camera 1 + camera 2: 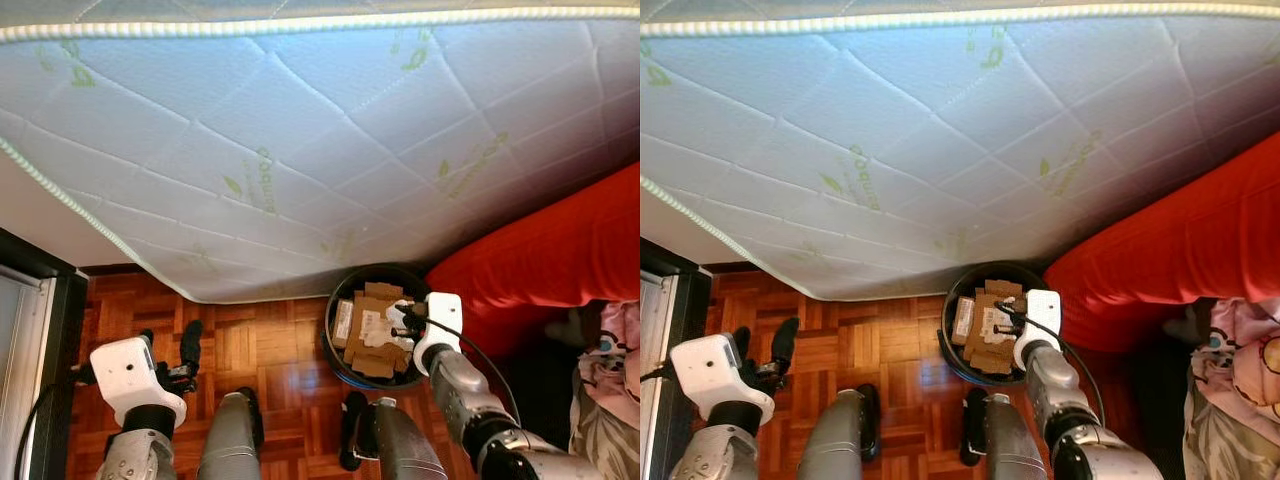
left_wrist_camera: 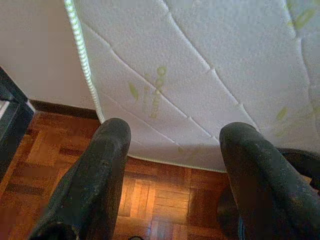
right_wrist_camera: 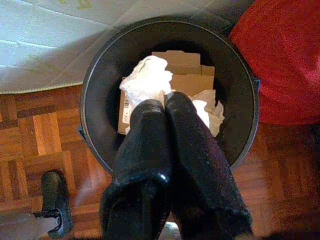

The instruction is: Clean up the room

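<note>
Right gripper (image 3: 162, 100), fingers pressed together on crumpled white tissue (image 3: 147, 80), over round black bin (image 3: 100, 75) of flat cardboard (image 3: 192, 75), lower centre; left gripper (image 2: 172, 150) spread wide, empty.

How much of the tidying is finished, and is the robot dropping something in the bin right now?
Done: cardboard already lies inside the black bin. In hand: the right pincer is shut on a white tissue, held right over the bin, not yet dropped. The left pincer is open and idle above the floor. Left: letting the tissue go.
</note>
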